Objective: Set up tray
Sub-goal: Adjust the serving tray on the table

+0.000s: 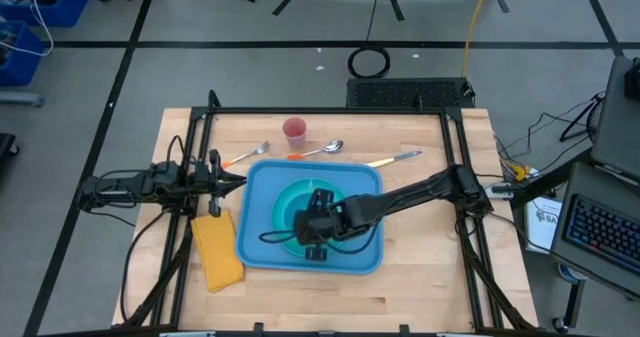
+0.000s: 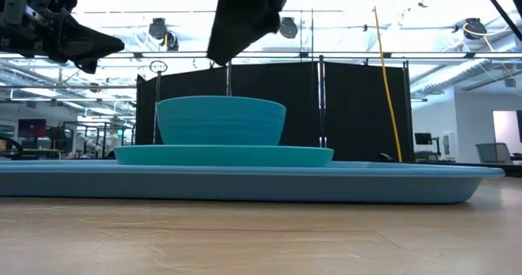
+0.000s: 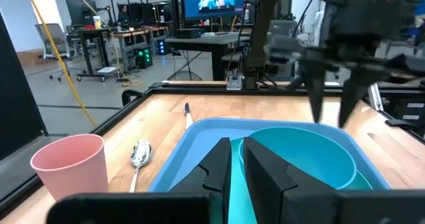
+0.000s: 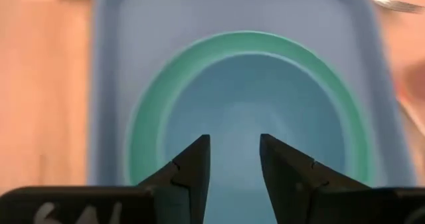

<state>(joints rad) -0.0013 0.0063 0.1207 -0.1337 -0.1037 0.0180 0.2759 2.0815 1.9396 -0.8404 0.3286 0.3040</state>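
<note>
Right gripper (image 4: pixel 234 159) is held w/ fingers apart, gripping nothing, directly above bowl (image 1: pixel 305 213) stacked on plate (image 1: pixel 282 199) on tray (image 1: pixel 262 180), w/ left gripper (image 1: pixel 236 182), nearly closed, parked just beside tray.

1. The high view looks straight down on the whole table (image 1: pixel 420 277).
2. The low view sits at tabletop level, close to the tray (image 2: pixel 245 185), facing the room.
3. The left wrist view looks across the tray from its edge.
4. The right wrist view looks down, close over the bowl (image 4: pixel 252 111), which all views share.
</note>
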